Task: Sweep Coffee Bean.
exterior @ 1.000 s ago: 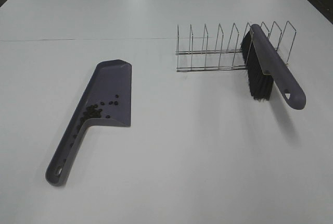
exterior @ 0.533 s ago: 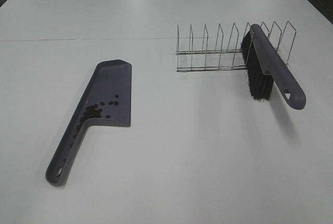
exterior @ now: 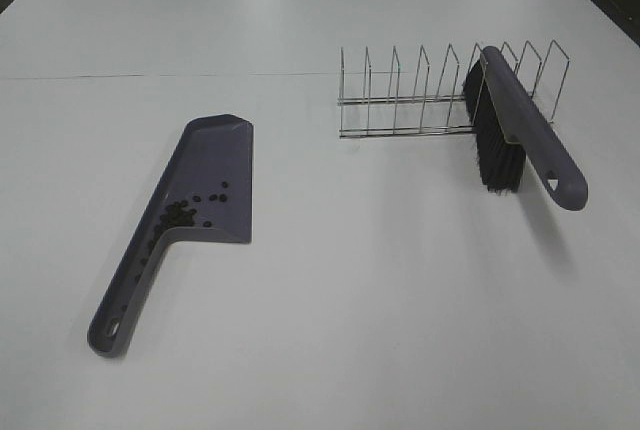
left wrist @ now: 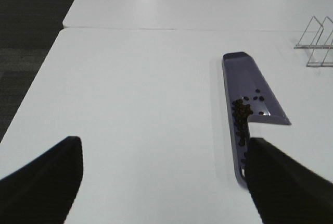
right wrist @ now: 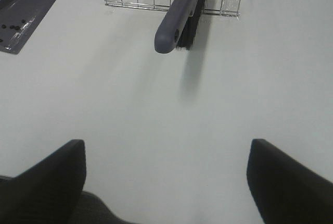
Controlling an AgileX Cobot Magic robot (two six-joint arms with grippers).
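Judging from how things lie, the sweeping looks finished: the coffee beans [exterior: 183, 214] rest inside the purple dustpan [exterior: 205, 175], gathered where the blade meets its handle, with a few apart on the blade. The dustpan lies flat on the white table [exterior: 350, 300], at the left. The brush [exterior: 520, 128] leans in the wire rack [exterior: 420, 95] at the far right, its black bristles hanging down and its handle pointing to the near side.

Both arms are pulled back to the near edge. The left claw [left wrist: 161, 182] is spread wide and holds nothing, and the right claw [right wrist: 166, 182] is the same.

If any step remains, it is probably lifting the dustpan. The left claw should take the handle near its end, close firmly, and keep the blade level or slightly tilted toward the handle, because the beans are round and will roll out easily.
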